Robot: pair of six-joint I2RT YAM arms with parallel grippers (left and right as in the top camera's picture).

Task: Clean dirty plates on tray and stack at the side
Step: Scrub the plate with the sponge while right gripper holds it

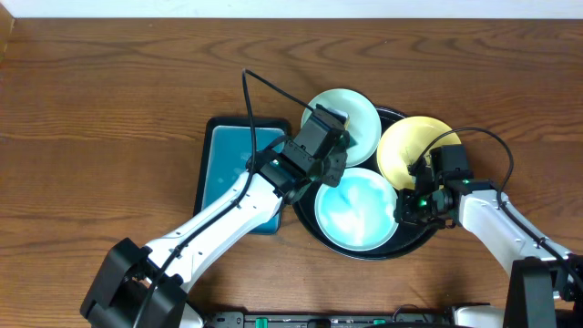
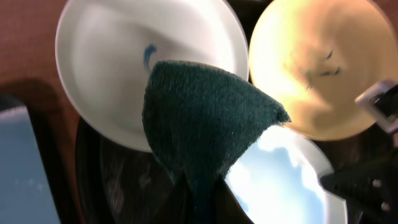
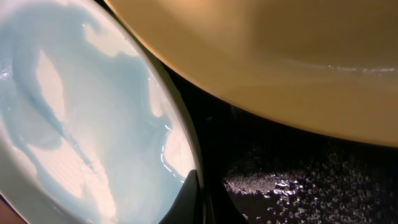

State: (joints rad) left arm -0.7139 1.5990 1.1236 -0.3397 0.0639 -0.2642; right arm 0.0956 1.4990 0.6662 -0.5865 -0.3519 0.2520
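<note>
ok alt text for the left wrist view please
A dark green scouring pad, pinched from below by the left gripper, fills the centre above three plates on a black tray: a pale mint plate with a blue smear, a yellow plate, a blue plate.

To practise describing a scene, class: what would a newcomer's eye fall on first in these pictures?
First, the dark green scouring pad filling the middle of the left wrist view. Then, from overhead, the dishes crowding the round black tray: a pale yellow plate at the right, a mint plate at the back, a pale blue plate in front.
</note>
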